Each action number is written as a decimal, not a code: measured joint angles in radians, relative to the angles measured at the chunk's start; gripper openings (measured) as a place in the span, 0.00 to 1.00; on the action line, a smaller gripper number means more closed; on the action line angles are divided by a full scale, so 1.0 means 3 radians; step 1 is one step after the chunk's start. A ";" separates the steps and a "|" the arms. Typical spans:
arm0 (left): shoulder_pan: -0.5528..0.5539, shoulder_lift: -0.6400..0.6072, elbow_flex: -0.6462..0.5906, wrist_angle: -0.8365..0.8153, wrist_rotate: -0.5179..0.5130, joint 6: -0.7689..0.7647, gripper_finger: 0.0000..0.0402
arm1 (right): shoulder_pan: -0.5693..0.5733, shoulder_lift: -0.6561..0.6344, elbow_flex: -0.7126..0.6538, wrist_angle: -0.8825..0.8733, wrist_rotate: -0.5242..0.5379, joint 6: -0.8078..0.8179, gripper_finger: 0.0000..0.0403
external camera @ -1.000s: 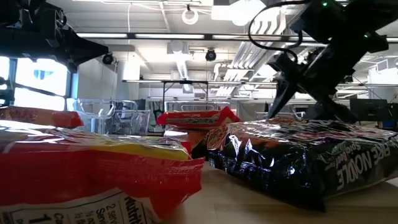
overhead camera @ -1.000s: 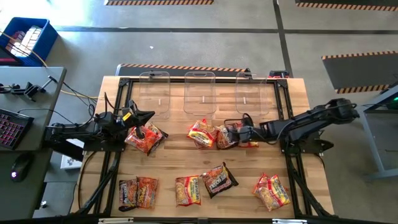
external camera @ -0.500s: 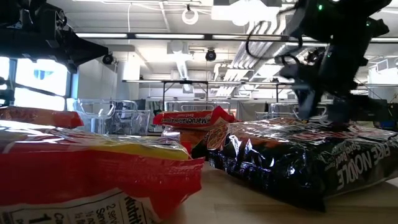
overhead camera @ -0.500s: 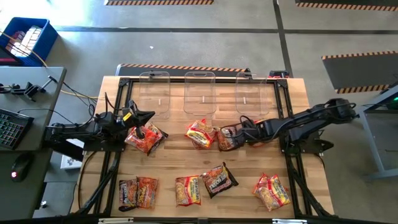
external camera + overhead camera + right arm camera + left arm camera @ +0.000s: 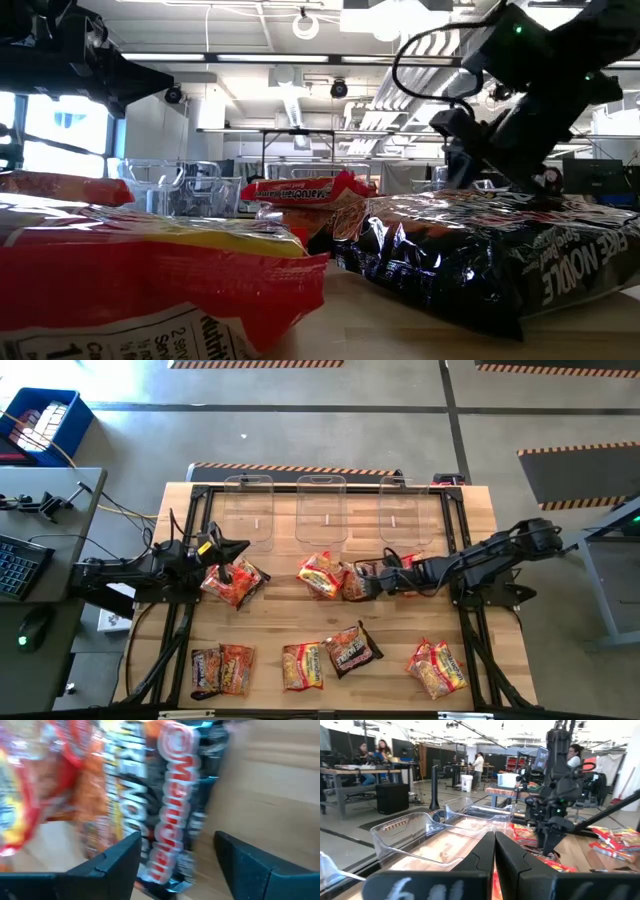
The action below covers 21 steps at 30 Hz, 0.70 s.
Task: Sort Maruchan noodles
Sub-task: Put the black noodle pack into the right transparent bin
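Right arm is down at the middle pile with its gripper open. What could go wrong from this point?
1. The right gripper is open over a dark packet that lies against an orange packet; closing might catch both, or shove the neighbour away.
2. The crinkly wrapper could slip from the fingers on the lift.
3. The clear bins stand close behind; a loose carry may drop it in the wrong one.
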 joint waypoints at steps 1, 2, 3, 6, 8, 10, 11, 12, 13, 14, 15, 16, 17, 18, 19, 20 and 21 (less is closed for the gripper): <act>0.0001 0.0000 0.0000 -0.0001 0.0006 0.0000 0.01 | 0.0000 0.0015 -0.0023 0.0169 0.0053 -0.0022 0.62; 0.0000 0.0000 0.0000 -0.0001 0.0007 0.0000 0.01 | 0.0000 0.0026 -0.0048 0.0311 0.0090 -0.0062 0.62; 0.0000 0.0000 0.0000 -0.0001 0.0007 0.0000 0.01 | 0.0000 0.0047 -0.0066 0.0444 0.0135 -0.0105 0.62; 0.0000 -0.0001 0.0000 -0.0002 0.0007 0.0000 0.01 | 0.0000 0.0065 -0.0081 0.0757 0.0215 -0.0235 0.62; 0.0000 -0.0001 0.0000 -0.0005 0.0007 0.0000 0.01 | 0.0000 0.0065 -0.0081 0.0914 0.0236 -0.0282 0.62; 0.0000 0.0000 0.0000 -0.0005 0.0007 0.0000 0.01 | 0.0000 0.0065 -0.0081 0.0994 0.0248 -0.0290 0.62; 0.0000 -0.0001 0.0000 -0.0005 0.0007 0.0000 0.01 | -0.0001 0.0063 -0.0080 0.0995 0.0261 -0.0282 0.62; 0.0001 -0.0001 0.0000 -0.0005 0.0007 0.0000 0.01 | -0.0001 0.0063 -0.0080 0.0959 0.0299 -0.0237 0.62; 0.0000 0.0000 0.0000 -0.0005 0.0007 0.0000 0.01 | -0.0001 0.0067 -0.0080 0.0899 0.0340 -0.0176 0.62; 0.0000 -0.0001 0.0000 -0.0005 0.0007 0.0000 0.01 | -0.0005 0.0088 -0.0080 0.0875 0.0360 -0.0129 0.62; 0.0000 0.0000 0.0000 -0.0005 0.0007 0.0000 0.01 | -0.0014 0.0113 -0.0080 0.0875 0.0356 -0.0105 0.62; 0.0000 0.0000 0.0000 -0.0005 0.0007 0.0000 0.01 | -0.0024 0.0149 -0.0080 0.0902 0.0336 -0.0073 0.62; 0.0000 0.0000 0.0000 -0.0005 0.0006 0.0000 0.01 | -0.0036 0.0198 -0.0079 0.0954 0.0303 -0.0049 0.62; 0.0000 -0.0001 0.0000 -0.0008 0.0007 0.0000 0.01 | -0.0046 0.0245 -0.0076 0.1001 0.0281 -0.0034 0.62; 0.0001 0.0000 0.0000 -0.0009 0.0007 0.0000 0.01 | -0.0059 0.0297 -0.0068 0.1056 0.0257 -0.0012 0.62; 0.0000 -0.0001 0.0000 -0.0009 0.0007 0.0000 0.01 | -0.0069 0.0345 -0.0059 0.1092 0.0239 0.0023 0.62; 0.0001 0.0000 0.0000 -0.0012 0.0007 0.0000 0.01 | -0.0078 0.0392 -0.0057 0.1100 0.0238 0.0061 0.62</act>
